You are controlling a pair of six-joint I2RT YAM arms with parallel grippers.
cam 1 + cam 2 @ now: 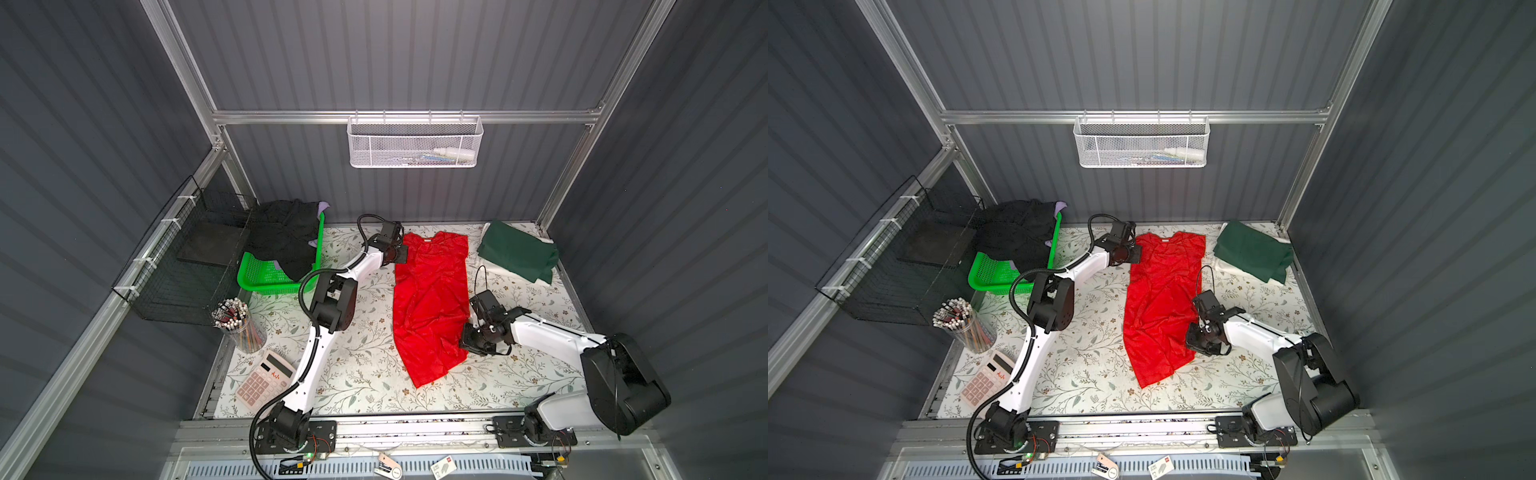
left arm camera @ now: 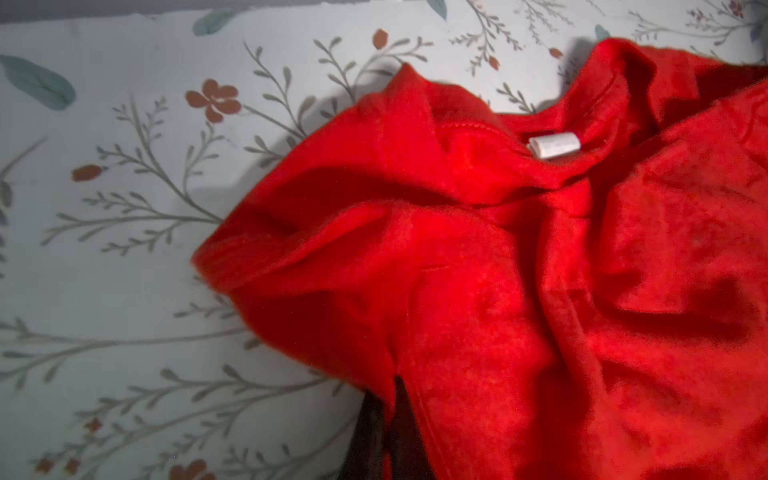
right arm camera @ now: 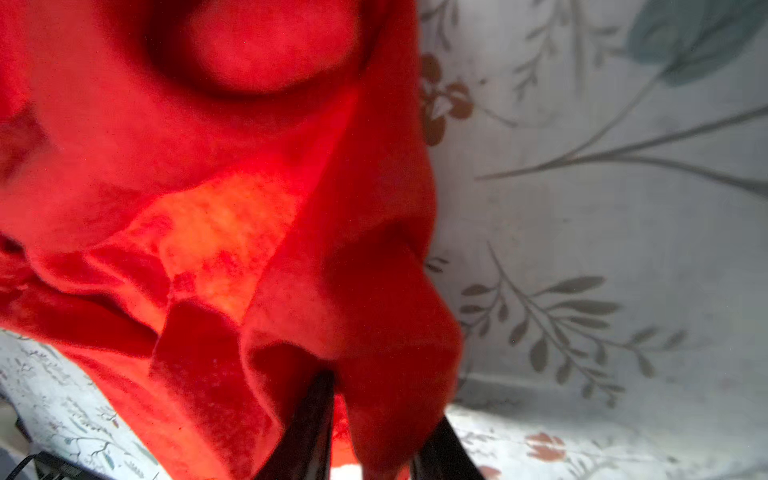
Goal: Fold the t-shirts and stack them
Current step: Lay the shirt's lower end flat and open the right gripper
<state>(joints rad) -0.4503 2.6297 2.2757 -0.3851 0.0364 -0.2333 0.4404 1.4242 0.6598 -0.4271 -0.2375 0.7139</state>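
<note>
Red shirt [image 1: 428,299]: thin, light, slick, floppy; I take it by seams, not the middle.
Left claw [image 1: 402,252]: clamped tight on shoulder edge.
Right claw [image 3: 382,397]: jaws apart, side hem bunched between them.

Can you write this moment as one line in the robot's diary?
step: grasp bright red cloth t-shirt | left gripper: shut on its shoulder | right gripper: fingers astride its side edge, grip unclear
</note>
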